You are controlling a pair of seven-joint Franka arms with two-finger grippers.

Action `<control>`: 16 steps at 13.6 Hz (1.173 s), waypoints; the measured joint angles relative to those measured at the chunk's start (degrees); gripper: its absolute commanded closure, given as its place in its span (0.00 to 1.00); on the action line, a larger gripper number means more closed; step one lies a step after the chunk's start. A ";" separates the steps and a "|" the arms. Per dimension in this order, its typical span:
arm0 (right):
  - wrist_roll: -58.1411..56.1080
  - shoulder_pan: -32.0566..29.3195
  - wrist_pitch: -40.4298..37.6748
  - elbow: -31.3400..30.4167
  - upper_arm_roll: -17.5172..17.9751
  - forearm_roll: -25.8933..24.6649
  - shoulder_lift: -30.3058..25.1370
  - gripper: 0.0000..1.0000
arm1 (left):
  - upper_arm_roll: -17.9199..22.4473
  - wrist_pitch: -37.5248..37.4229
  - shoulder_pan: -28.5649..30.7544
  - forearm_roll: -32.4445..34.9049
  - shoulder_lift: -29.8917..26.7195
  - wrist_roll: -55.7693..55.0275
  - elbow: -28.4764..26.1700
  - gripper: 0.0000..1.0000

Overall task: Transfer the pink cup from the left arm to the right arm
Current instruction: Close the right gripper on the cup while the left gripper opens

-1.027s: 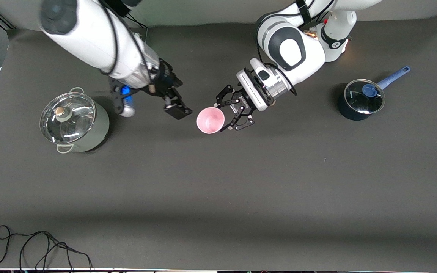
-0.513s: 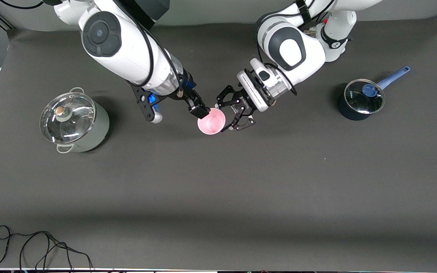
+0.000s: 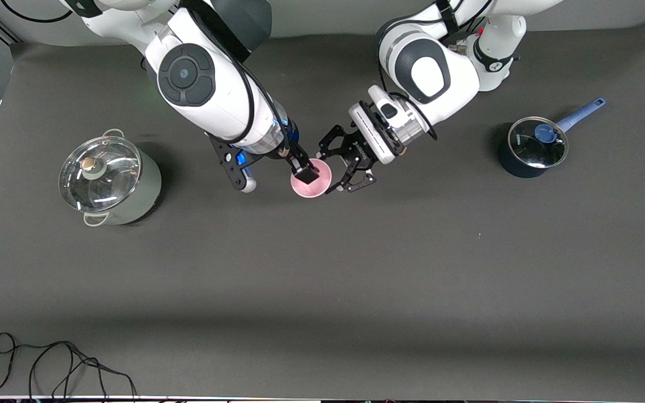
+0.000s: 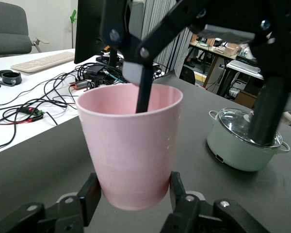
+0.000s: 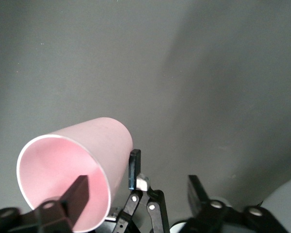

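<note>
My left gripper (image 3: pixel 338 174) clamps the cup (image 3: pixel 311 178) above mid-bench. My right gripper (image 3: pixel 303 169) is spread, one finger inside the rim. I'd pinch the wall firmly before the left fingers (image 4: pixel 180 189) let go.

- Robotics lab or research office, not a home.
- Dark matte desk (image 3: pixel 356 291) shared by two white Franka arms, loose black cable (image 3: pixel 48 364) at its edge.
- In left wrist view: white bench with keyboard (image 4: pixel 39 61), tangled wires (image 4: pixel 48 92), monitor (image 4: pixel 87 29), grey office chair (image 4: pixel 9 34), cluttered workstations (image 4: pixel 228 48).
</note>
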 measured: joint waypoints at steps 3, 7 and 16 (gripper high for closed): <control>0.00 -0.07 0.22 0.45 -0.13 -0.08 0.04 1.00 | 0.00 0.01 0.00 0.00 0.00 -0.02 0.00 0.78; 0.01 -0.29 0.94 0.63 -0.43 -0.22 0.06 1.00 | 0.00 0.08 -0.41 0.02 -0.03 0.00 0.03 0.78; -2.16 -1.63 0.67 1.40 -1.26 -0.41 -0.18 1.00 | 0.56 0.30 -0.38 0.03 -0.08 -0.75 0.93 0.01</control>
